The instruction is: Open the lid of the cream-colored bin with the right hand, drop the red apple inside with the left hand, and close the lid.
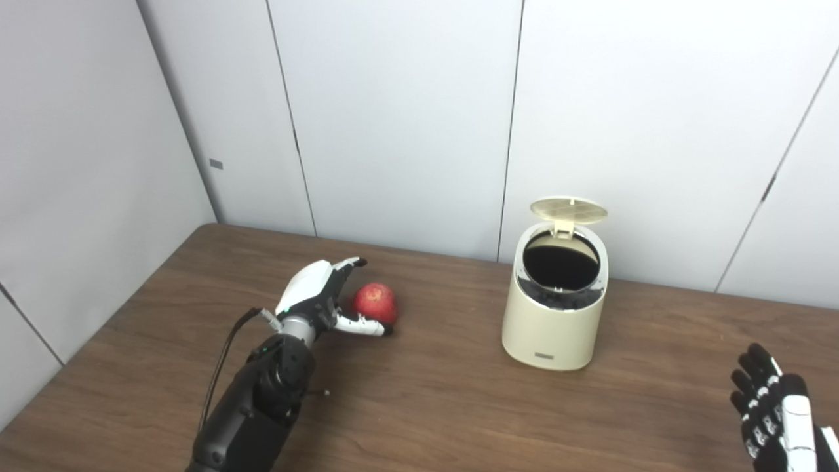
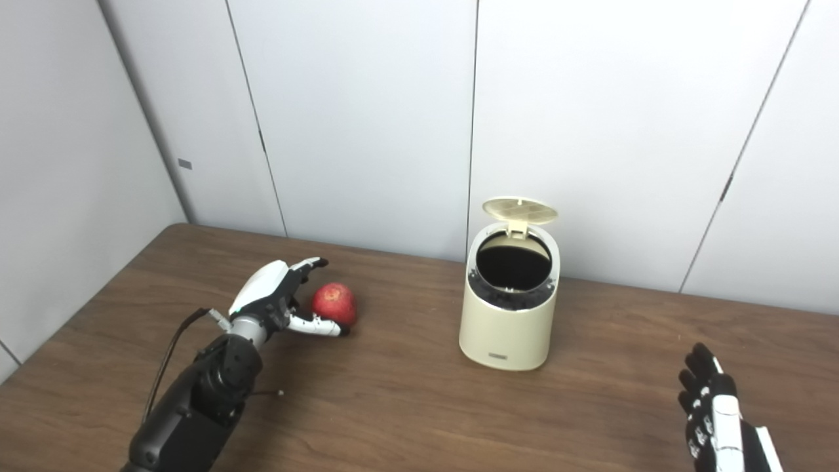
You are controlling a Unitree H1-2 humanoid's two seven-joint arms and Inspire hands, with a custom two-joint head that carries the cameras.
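The bin [image 1: 556, 308] is seen near the table's [image 1: 426, 406] back edge, its lid [image 1: 568, 210] raised. The apple [image 1: 375, 302] is cupped by the spread left hand [image 1: 321, 295]. The right hand [image 1: 773, 410] is held open near the front right corner

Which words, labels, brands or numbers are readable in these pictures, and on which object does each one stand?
No text can be read.
Small label plate low on the front of the cream-colored bin: too small and blurred to read.
Small grey tag on the wall panel: no legible marking.
Red apple, left hand, right hand: no visible text.
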